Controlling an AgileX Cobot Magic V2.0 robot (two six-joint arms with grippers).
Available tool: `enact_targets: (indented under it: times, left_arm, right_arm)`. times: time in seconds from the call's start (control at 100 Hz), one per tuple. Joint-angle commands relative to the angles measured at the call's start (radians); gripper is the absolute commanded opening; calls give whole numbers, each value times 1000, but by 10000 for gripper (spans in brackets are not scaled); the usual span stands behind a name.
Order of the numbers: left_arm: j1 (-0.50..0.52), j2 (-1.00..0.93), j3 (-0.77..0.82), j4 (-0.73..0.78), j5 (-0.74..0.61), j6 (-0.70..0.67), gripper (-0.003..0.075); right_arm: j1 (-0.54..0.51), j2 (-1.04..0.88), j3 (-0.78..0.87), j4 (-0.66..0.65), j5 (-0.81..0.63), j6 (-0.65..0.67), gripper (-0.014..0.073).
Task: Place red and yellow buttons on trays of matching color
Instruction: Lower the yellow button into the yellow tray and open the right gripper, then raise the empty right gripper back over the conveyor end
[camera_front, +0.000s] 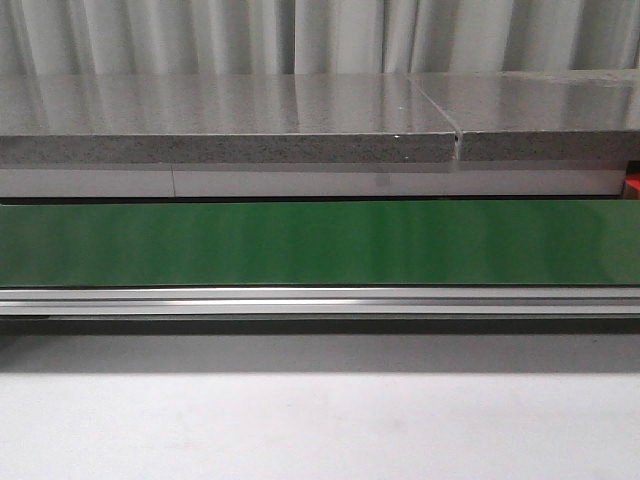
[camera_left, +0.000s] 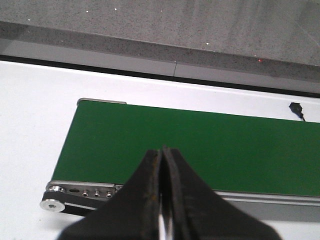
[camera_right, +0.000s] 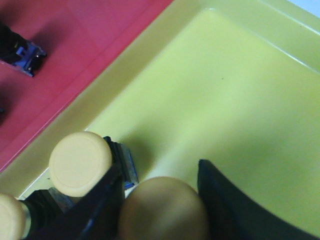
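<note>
In the right wrist view, my right gripper is shut on a yellow button, whose blurred cap fills the space between the two dark fingers. It hangs just over the yellow tray. Two more yellow buttons stand in that tray's corner, right beside the gripper. The red tray borders the yellow one and holds a black-and-blue part; its cap is not visible. My left gripper is shut with nothing in it, above the near edge of the green conveyor belt. No red button is in view.
The front view shows the green belt with nothing on it, its metal rail in front and a grey stone counter behind. A sliver of red shows at the far right edge. A small black piece lies beyond the belt.
</note>
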Motion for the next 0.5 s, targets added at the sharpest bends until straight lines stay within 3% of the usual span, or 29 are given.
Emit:
enact_targets:
  times: [0.0, 0.4, 0.49]
  left_arm:
    - [-5, 5, -24, -12, -72, -3, -19]
    - [-5, 5, -24, -12, -72, -3, -19]
    - [-5, 5, -24, -12, -72, -3, -19]
  right_arm:
    - [-1, -17, -21, 14, -30, -5, 204]
    - [-1, 20, -21, 14, -22, -10, 210]
    - [-1, 20, -21, 14, -21, -14, 262]
